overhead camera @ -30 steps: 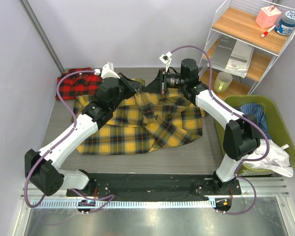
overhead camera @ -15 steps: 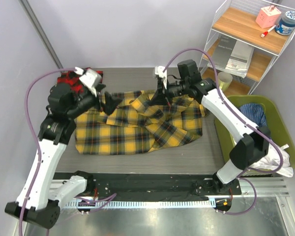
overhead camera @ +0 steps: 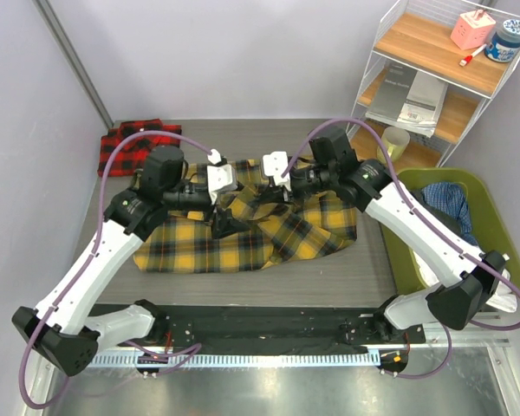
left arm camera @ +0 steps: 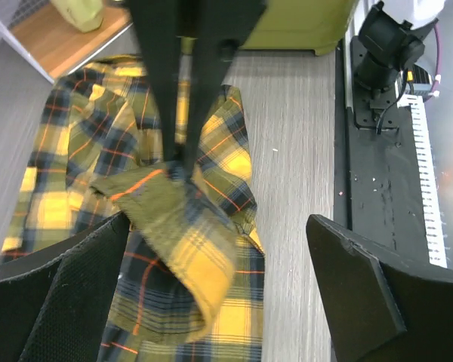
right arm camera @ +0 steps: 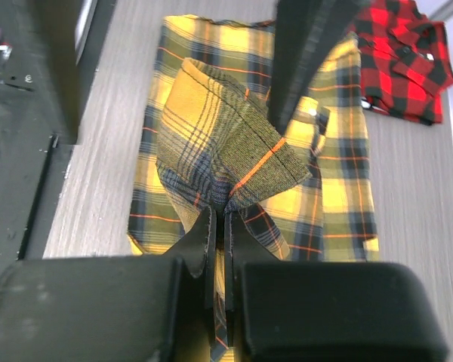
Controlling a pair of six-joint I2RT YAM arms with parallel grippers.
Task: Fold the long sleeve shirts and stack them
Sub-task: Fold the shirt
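While the right claw (right arm camera: 217,217) is clamped on a raised fold of the yellow-and-black shirt (overhead camera: 199,247) and the left claw (overhead camera: 224,217) hangs wide apart just beside it, that shirt lies rumpled across the middle of the tabletop (overhead camera: 329,270). The red-and-black shirt (overhead camera: 130,152) sits folded at the far left corner, so I judge that the folding of the yellow-and-black one and all the stacking are left.

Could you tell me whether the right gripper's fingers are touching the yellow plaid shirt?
Touching. The right wrist view shows the right gripper closed, its fingers pinching a raised fold of the yellow shirt between them.
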